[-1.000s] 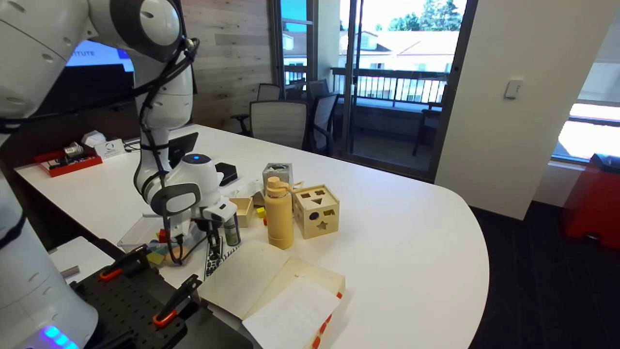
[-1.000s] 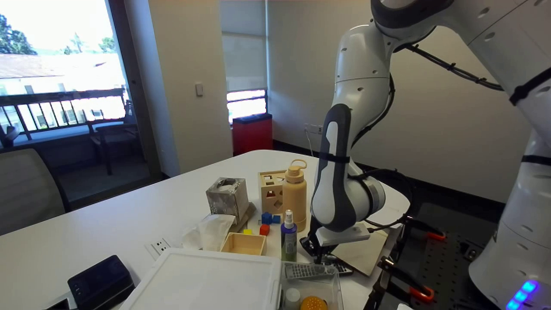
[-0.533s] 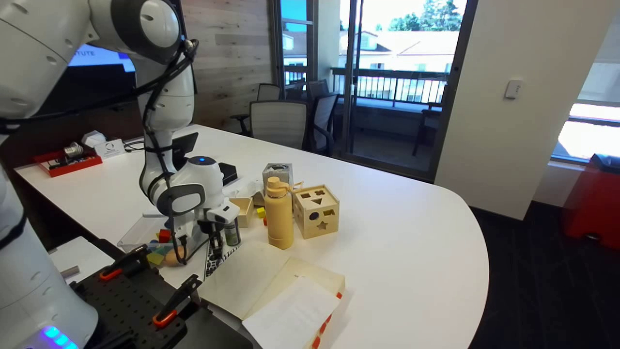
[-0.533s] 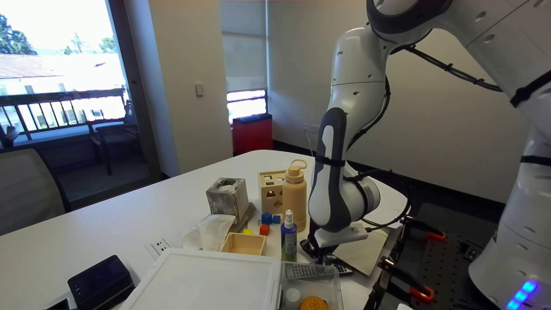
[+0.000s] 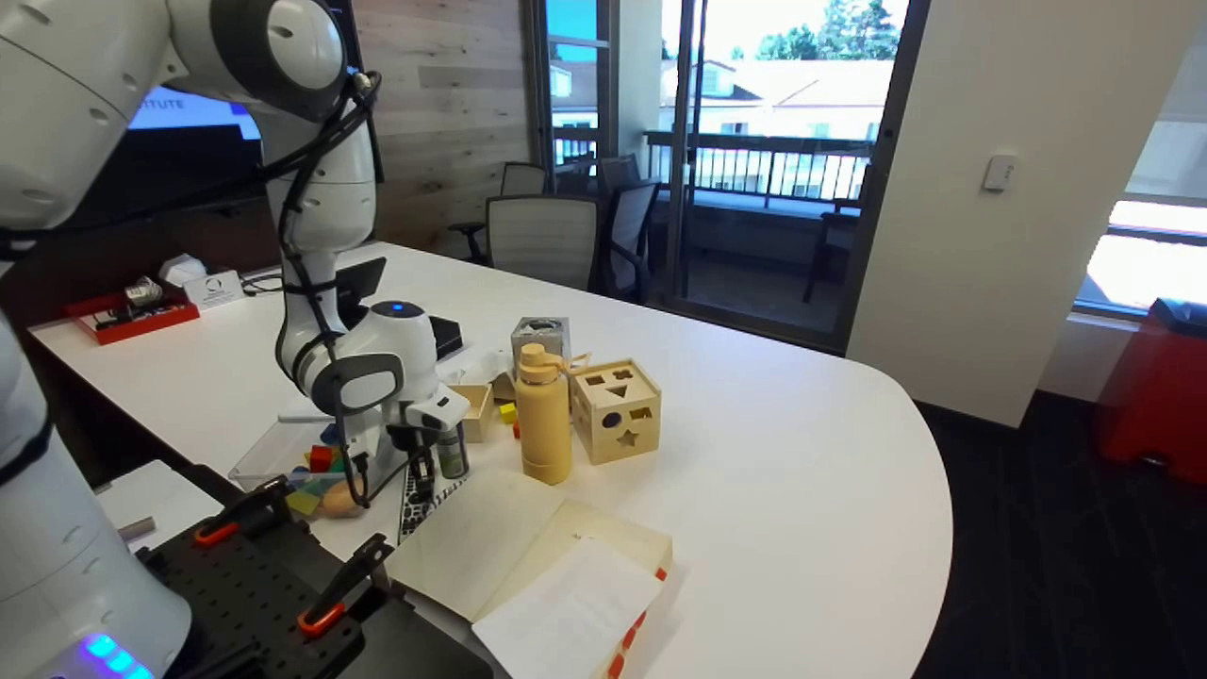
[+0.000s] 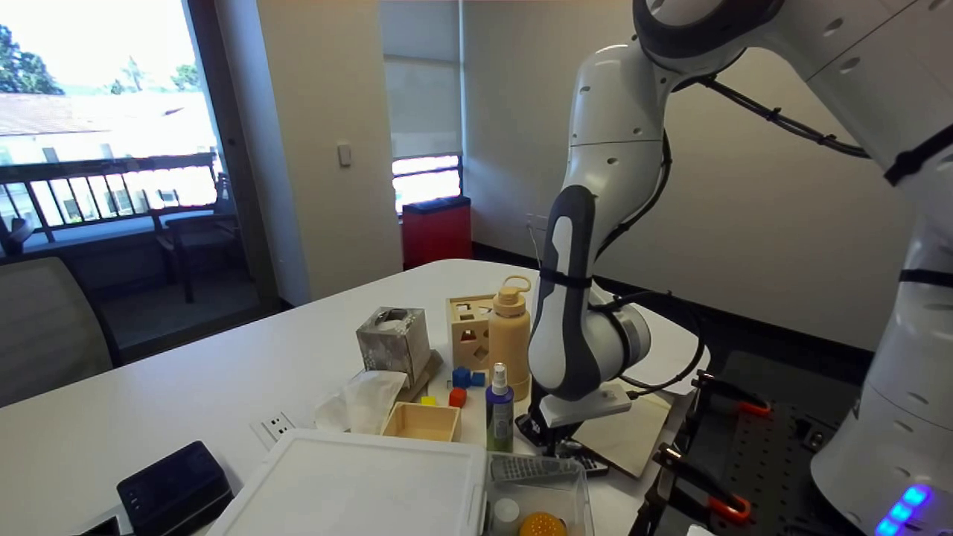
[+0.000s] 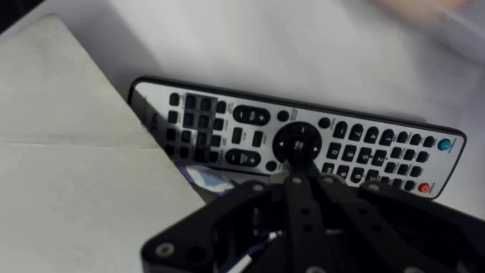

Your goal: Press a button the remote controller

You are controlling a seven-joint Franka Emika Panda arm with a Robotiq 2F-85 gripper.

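Observation:
The remote controller (image 7: 297, 131) is long, silver-faced and black-edged, with black buttons, a round pad, a teal button and a red button. It lies flat on the table. It shows partly in both exterior views (image 5: 412, 509) (image 6: 593, 467), in one of them partly through a clear bin's wall. My gripper (image 7: 301, 161) points down over the remote, fingers together and nothing seen between them. Its fingertips are at the round pad's centre and hide its lower part. I cannot tell whether they touch. The gripper also shows in both exterior views (image 5: 423, 494) (image 6: 549, 448).
An open folder (image 5: 490, 547) overlaps one end of the remote in the wrist view. A spray bottle (image 6: 499, 417) and a clear bin (image 6: 584, 495) stand close to the gripper. A yellow water bottle (image 5: 545, 424), wooden shape box (image 5: 618, 415) and small wooden tray (image 6: 423, 423) stand nearby.
The arm and gripper have shifted slightly over the remote, rightward in an exterior view and leftward in an exterior view facing another way. The remote and other objects have not visibly moved.

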